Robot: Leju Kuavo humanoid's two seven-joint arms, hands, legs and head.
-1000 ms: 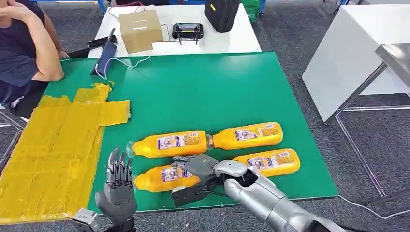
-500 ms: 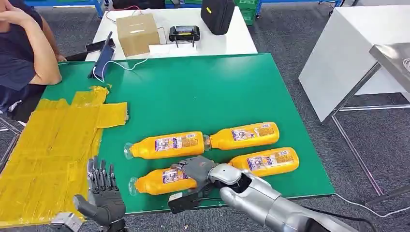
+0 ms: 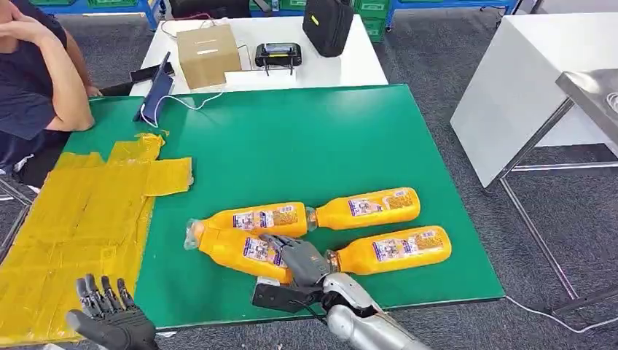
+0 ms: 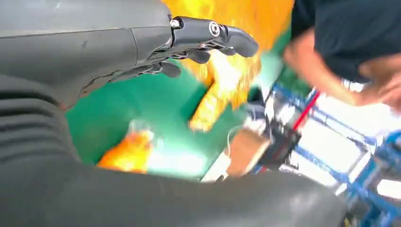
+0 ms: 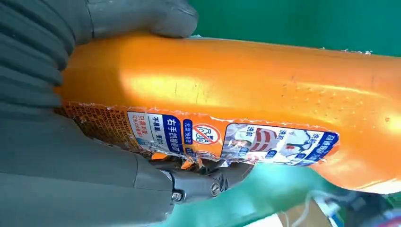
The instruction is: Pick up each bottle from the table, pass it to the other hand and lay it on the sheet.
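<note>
- The held bottle (image 3: 240, 249) sits tilted at the desk's (image 3: 306, 138) near edge, grasped around its middle by the right robot hand (image 3: 295, 259), likely for lifting.
- The left robot hand (image 3: 109, 317) waits released, fingers apart, over the yellow sheet (image 3: 80, 219), presumably to receive it.
- Three other bottles (image 3: 368, 208) lie just beside.

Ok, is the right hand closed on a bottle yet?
Yes. The right hand grips the near-left bottle; the wrist view shows thumb and fingers wrapped around it.
</note>
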